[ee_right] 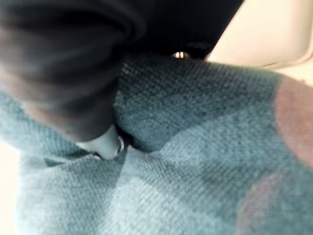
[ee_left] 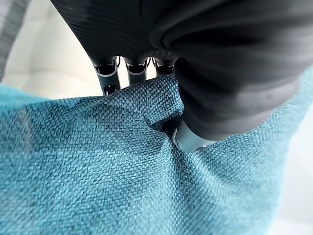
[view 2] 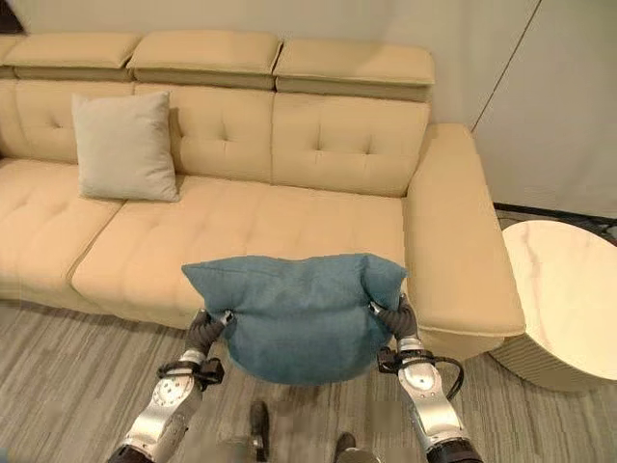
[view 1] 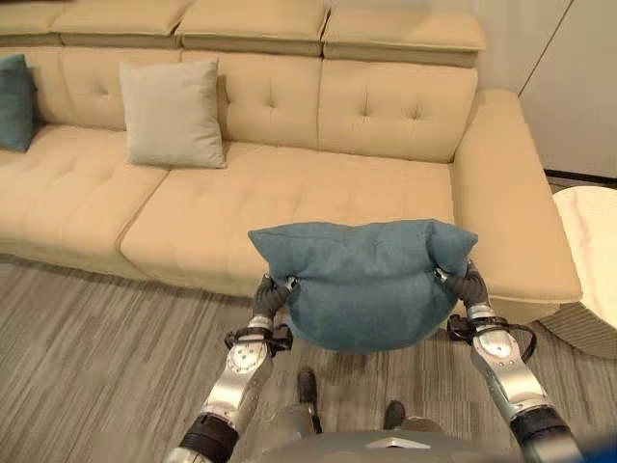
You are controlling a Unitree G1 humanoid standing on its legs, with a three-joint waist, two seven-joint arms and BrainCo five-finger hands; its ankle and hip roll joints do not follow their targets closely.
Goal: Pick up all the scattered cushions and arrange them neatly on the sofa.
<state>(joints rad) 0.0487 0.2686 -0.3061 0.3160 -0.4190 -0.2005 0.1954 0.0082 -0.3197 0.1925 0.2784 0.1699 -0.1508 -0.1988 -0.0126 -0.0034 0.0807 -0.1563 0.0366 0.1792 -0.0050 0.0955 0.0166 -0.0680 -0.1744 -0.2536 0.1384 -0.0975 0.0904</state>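
Left eye view has the teal cushion (view 1: pixel 364 285) held up over the floor, right in front of the beige sofa (view 1: pixel 289 203); left hand (ee_left: pixel 195 98) and right hand (ee_right: pixel 73 88) are each clenched into the fabric at its ends; a grey cushion (view 1: pixel 174 113) leans on the backrest; another teal one (view 1: pixel 14 101) sits far left.

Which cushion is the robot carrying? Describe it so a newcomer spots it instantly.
Start at the beige sofa. Just before its front edge, above the floor, a teal cushion hangs between the left robot hand and right robot hand. The grey cushion leans on the backrest instead.
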